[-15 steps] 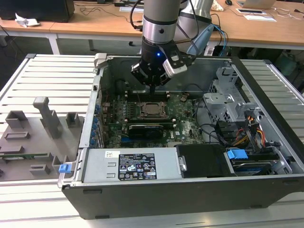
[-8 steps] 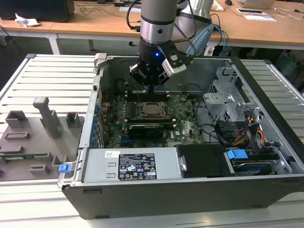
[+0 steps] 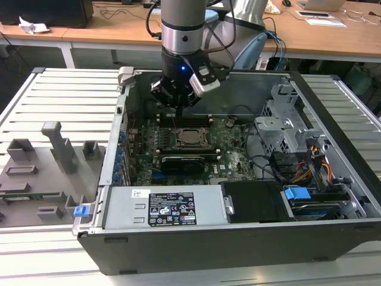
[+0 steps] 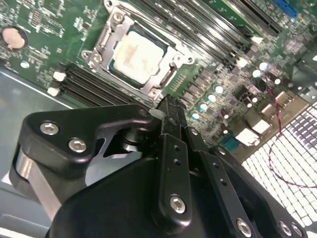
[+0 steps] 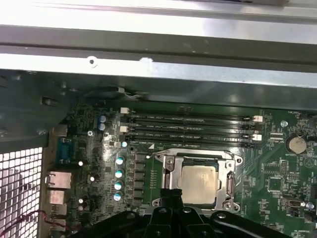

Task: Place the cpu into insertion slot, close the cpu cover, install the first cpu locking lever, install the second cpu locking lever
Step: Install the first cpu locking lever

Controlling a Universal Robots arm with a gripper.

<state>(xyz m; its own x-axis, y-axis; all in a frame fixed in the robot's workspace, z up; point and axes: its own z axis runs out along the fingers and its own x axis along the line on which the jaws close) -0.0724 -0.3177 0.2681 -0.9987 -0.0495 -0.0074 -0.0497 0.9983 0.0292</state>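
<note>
Second wrist view puts your gripper [image 4: 168, 106], jaws apparently closed on nothing, just beside the cpu cover [image 4: 106, 42] lying flat over the cpu [image 4: 134, 54] seated in its socket on the motherboard [image 4: 39, 20].

Exterior view: even, bright room light, soft shadows inside the computer case [image 3: 333, 196]; small blue lamp glowing on the arm's wrist [image 3: 182, 68]. Both wrist views dimmer and softer; glare off the cpu [image 4: 134, 54] and memory slots [image 5: 190, 126]. Black hand [image 4: 171, 106] close up, slightly out of focus.
</note>
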